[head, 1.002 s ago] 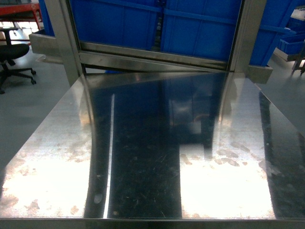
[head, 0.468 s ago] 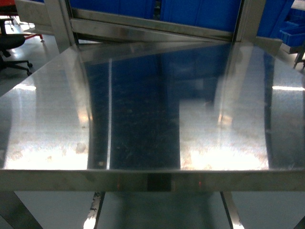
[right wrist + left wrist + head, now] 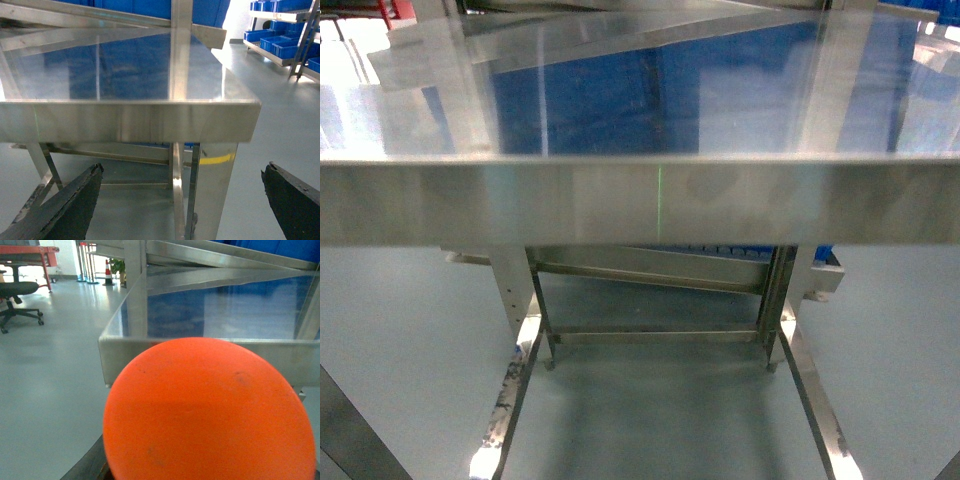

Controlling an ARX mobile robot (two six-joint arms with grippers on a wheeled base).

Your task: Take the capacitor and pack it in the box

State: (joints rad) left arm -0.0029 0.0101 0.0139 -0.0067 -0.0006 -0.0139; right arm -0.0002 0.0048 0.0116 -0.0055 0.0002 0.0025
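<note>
A big round orange capacitor (image 3: 207,412) fills the lower half of the left wrist view. It hangs in the air just before the steel table's front edge (image 3: 150,352). It hides the left gripper's jaws, and only a dark sliver of one finger (image 3: 94,466) shows at its lower left. In the right wrist view my right gripper (image 3: 181,172) is open with nothing in it. It is held below the level of the table top, facing the table's right front leg (image 3: 210,190). The box is out of view. Neither gripper appears in the head view.
The steel table's front rim (image 3: 640,205) crosses the head view, with its legs, crossbars (image 3: 655,335) and grey floor below. Blue bins are mirrored in the top. An office chair (image 3: 17,295) stands far left. Shelves of blue bins (image 3: 280,40) stand far right.
The head view has sunk. The table top has slid up the frame, and now the front rim, the legs and the floor under the table show.
</note>
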